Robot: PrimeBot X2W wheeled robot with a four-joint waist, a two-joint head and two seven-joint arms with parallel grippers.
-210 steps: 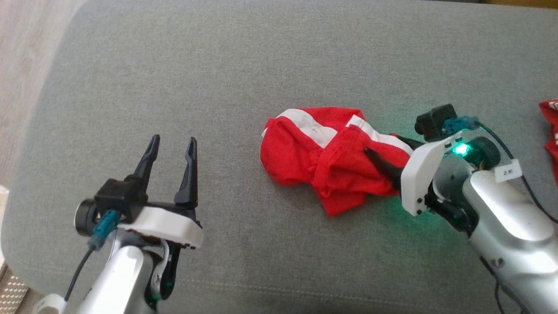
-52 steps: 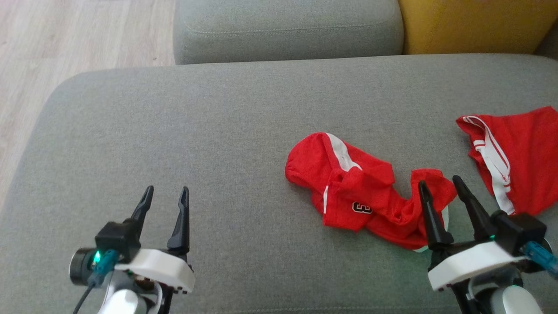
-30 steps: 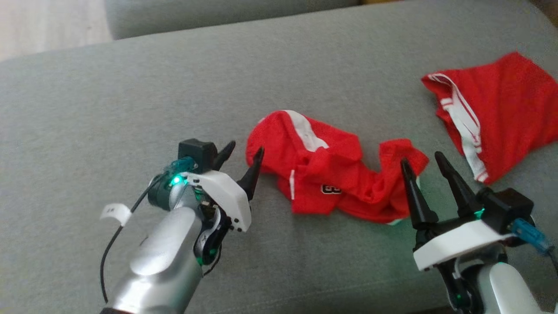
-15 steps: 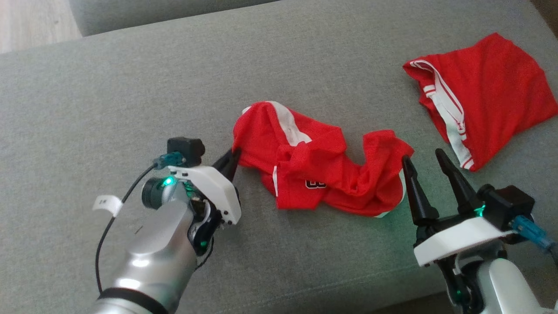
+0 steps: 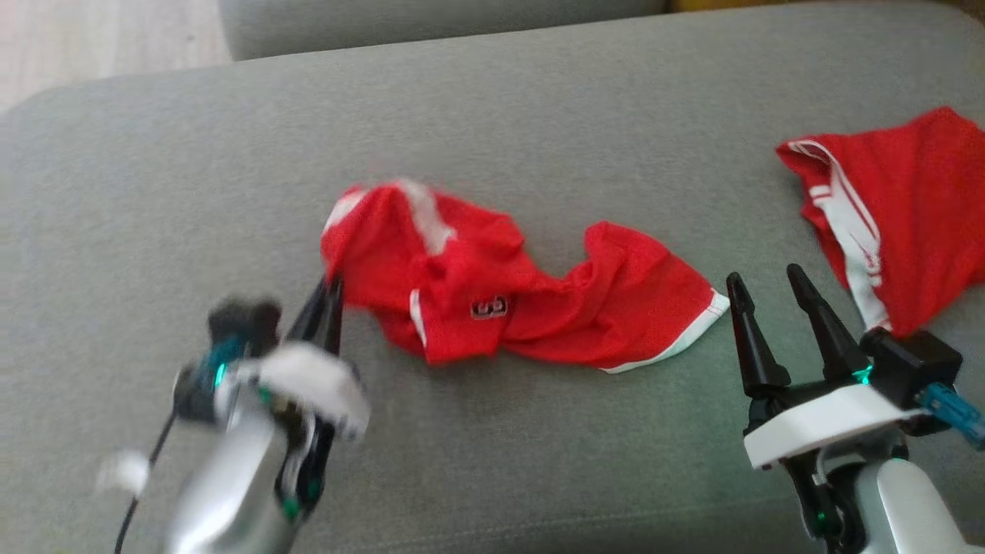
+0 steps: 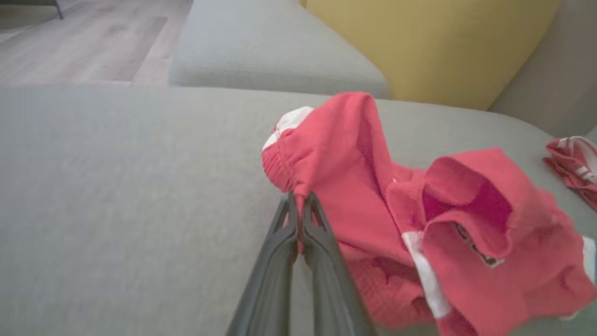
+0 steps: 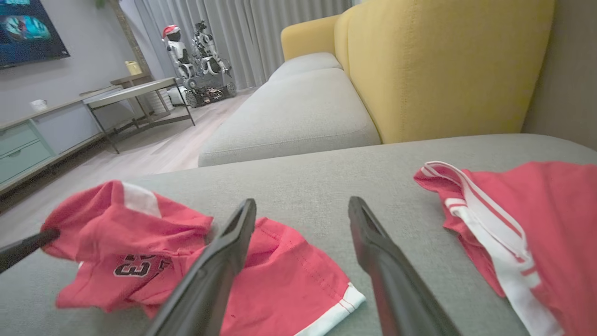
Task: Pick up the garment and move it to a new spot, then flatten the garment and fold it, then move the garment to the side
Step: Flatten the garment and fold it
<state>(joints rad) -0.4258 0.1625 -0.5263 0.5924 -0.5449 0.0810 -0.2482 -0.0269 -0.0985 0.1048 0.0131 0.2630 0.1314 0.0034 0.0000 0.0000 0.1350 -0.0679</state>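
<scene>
The garment [image 5: 508,296] is a pair of red shorts with white trim and a dark number patch, lying crumpled and stretched across the grey sofa seat [image 5: 539,115]. My left gripper [image 5: 331,286] is shut on its left edge; in the left wrist view the fingertips [image 6: 298,207] pinch a fold of the waistband and the garment [image 6: 419,224] bunches to the right. My right gripper [image 5: 766,281] stands open just right of the garment's white-hemmed corner, touching nothing. In the right wrist view the garment [image 7: 196,252] lies behind the left finger of my right gripper [image 7: 303,205].
A second red garment with white stripes [image 5: 900,223] lies at the seat's right end, also in the right wrist view [image 7: 522,224]. A yellow cushion [image 7: 443,65] and another grey seat [image 7: 294,116] stand behind. Wooden floor [image 5: 100,38] lies beyond the left edge.
My left gripper reached the garment's left edge, shut on it and pulled it leftward, stretching the cloth out. The right gripper rose and moved aside, staying open. The camera shifted.
</scene>
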